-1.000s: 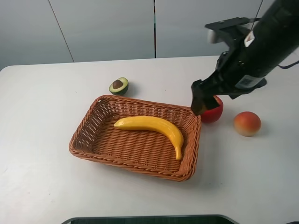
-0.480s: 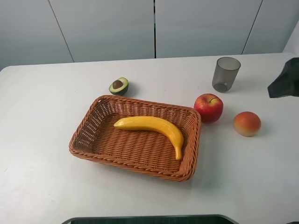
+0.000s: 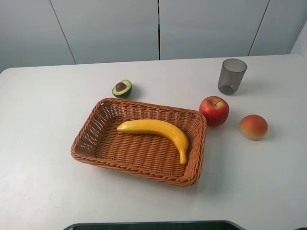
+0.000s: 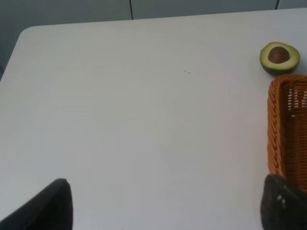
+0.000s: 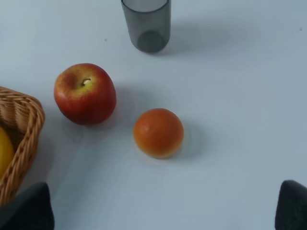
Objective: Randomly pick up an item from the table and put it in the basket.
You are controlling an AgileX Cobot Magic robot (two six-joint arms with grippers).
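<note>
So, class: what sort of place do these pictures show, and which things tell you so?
Probably a robot test bench, not a kitchen: a bare white table before plain grey wall panels, a few fruits laid out around a wicker basket holding a banana, and dark gripper fingertips at the wrist views' edges.

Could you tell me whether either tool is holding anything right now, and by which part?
Nothing is held: both tools are open and empty, and the banana lies in the basket.

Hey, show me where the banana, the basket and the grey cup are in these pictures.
banana [image 3: 156, 128]: exterior high view, middle of its curved body.
basket [image 3: 135, 167]: exterior high view, near braided rim.
grey cup [image 3: 232, 76]: exterior high view, side wall.
</note>
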